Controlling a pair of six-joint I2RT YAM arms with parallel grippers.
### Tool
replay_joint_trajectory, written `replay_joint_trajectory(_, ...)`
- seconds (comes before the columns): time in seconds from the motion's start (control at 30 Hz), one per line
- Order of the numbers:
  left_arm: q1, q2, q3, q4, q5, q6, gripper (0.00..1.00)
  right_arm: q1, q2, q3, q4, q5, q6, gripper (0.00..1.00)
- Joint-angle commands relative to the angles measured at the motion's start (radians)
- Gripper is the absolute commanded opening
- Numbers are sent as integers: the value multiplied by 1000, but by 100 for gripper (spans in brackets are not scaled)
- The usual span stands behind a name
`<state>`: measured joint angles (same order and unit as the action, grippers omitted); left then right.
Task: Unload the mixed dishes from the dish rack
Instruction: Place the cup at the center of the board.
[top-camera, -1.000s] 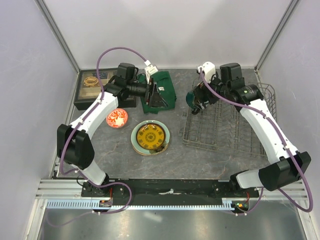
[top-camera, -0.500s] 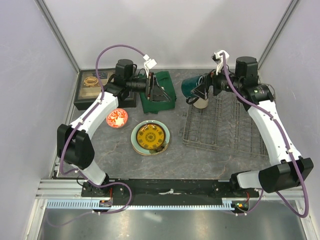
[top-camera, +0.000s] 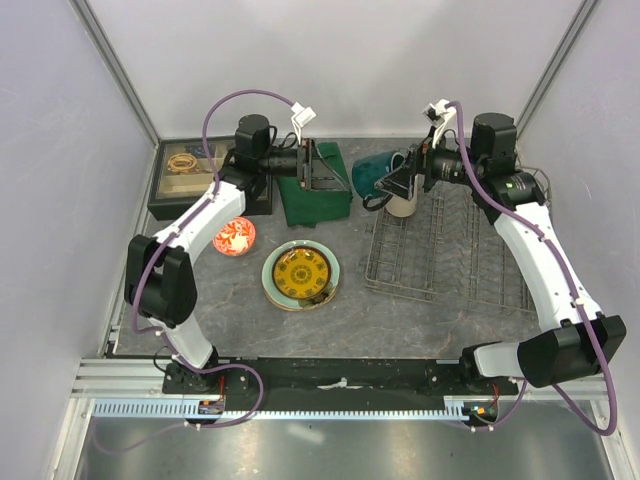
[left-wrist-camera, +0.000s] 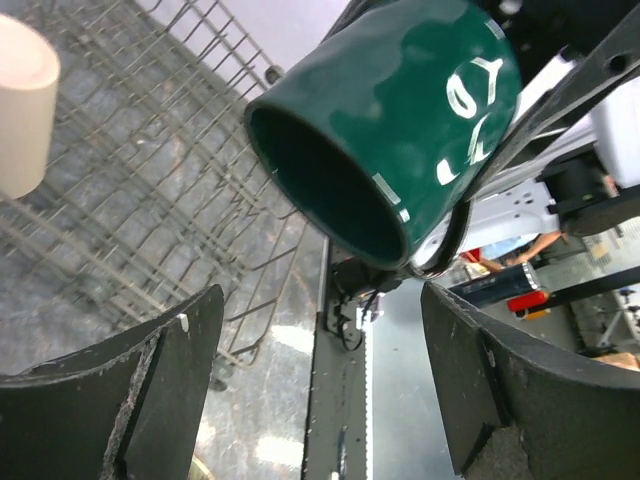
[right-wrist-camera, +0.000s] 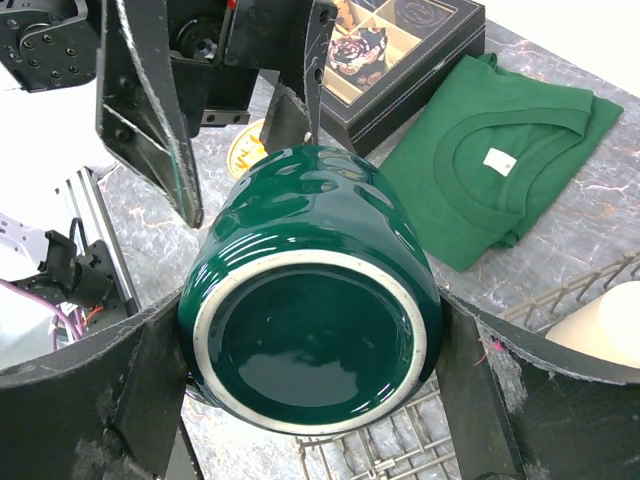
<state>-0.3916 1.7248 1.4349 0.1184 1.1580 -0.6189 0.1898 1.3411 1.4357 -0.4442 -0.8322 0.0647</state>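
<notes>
Grey table (top-camera: 350, 310), cloth (right-wrist-camera: 500, 170) beneath, tumbler (top-camera: 402, 207) at rack (top-camera: 450, 260) corner, mug (left-wrist-camera: 400, 120) clamped sideways in right gripper (right-wrist-camera: 310, 300), mouth facing spread left gripper (left-wrist-camera: 320, 295), apart.

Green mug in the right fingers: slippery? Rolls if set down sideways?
Probably slick: the green mug has a glossy, reflective glaze and may twist between the right fingers pinching its round sides. Looks like rigid ceramic, likely breakable if dropped. Set down sideways, as held now, it would likely only rock, stopped by its handle.
</notes>
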Motion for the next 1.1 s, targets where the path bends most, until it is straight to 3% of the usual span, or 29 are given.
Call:
replay_joint_trajectory(0.0, -15, 4, 9, 161, 52, -137, 86, -3, -25, -3, 107, -50, 15, 0)
replay_joint_trajectory(0.33, -42, 25, 22, 248, 51, -222, 85, -3, -19, -12, 114, -51, 18, 0)
replay_joint_trajectory(0.5, -55, 51, 32, 302, 48, -271, 79, -3, -20, -24, 122, -54, 20, 0)
replay_joint_trajectory(0.77, -90, 101, 59, 472, 46, -429, 66, -3, -20, -43, 137, -53, 18, 0)
replay_joint_trajectory(1.0, -108, 121, 35, 601, 31, -536, 50, 2, -28, -75, 156, -42, 6, 0)
replay_joint_trajectory(1.07, -110, 127, 33, 642, 29, -573, 40, 2, -31, -86, 165, -41, 7, 0)
